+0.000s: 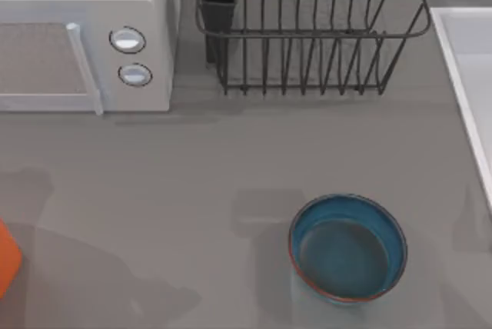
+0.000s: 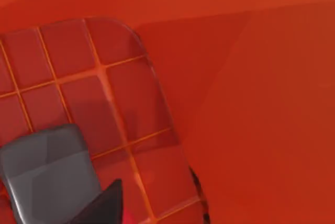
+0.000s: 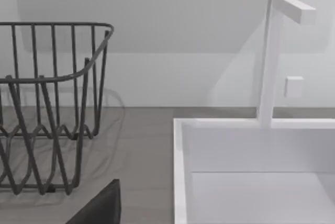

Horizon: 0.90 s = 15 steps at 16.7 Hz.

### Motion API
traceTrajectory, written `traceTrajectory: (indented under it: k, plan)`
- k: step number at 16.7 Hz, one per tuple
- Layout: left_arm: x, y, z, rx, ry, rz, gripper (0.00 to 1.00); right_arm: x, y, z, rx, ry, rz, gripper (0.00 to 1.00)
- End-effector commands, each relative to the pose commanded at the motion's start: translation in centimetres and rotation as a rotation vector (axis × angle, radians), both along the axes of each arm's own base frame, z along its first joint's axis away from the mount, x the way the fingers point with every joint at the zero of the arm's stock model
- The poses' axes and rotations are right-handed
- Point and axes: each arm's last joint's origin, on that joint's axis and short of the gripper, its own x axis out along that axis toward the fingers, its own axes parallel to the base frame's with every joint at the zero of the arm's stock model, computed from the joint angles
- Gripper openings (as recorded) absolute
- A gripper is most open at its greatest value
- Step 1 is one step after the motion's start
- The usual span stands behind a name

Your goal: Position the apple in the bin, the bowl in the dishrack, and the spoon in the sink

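- Bowl [image 1: 347, 247] upright on the table, front right, well apart from the dishrack [image 1: 307, 29] at the back; rack bare inside, so that step judged not yet done.
- Sink [image 1: 469, 83] at the right edge, just beside the rack; visible basin bare in the right wrist view, faucet [image 3: 272, 56] at its back rim; spoon step judged still open.
- Orange-red bin [image 1: 6, 256] at the left edge; gridded floor [image 2: 94, 109] close below the left wrist camera, a sliver of bright red at the frame edge beside a dark finger [image 2: 102, 205], possibly the apple, cannot tell.
- Left jaws: cannot tell whether spread or closed. Right finger [image 3: 99, 208] in view facing rack and sink; spread likewise cannot tell.
- Grey matte table [image 1: 192, 191], arm shadows at left; white microwave [image 1: 84, 37] back left; pale wall behind.
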Motion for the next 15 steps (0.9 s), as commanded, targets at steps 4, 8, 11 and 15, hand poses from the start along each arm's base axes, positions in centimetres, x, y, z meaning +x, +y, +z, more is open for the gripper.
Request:
traceTrajectory:
  k: [4,8,11,15]
  plan:
    - [-1.9,-1.0,-0.3,0.146,-0.202,-0.159,1.0,0.0,0.0,0.0,0.0,0.0,0.0,1.0]
    - [-4.4,-2.0,-1.0,0.436,-0.5,-0.336,1.0,0.0,0.0,0.0,0.0,0.0,0.0,1.0]
    - [-5.3,-2.6,-3.3,0.641,-0.659,-0.443,1.0,0.0,0.0,0.0,0.0,0.0,0.0,1.0]
    - [-5.4,-3.3,-5.3,0.752,-0.755,-0.538,1.0,0.0,0.0,0.0,0.0,0.0,0.0,1.0]
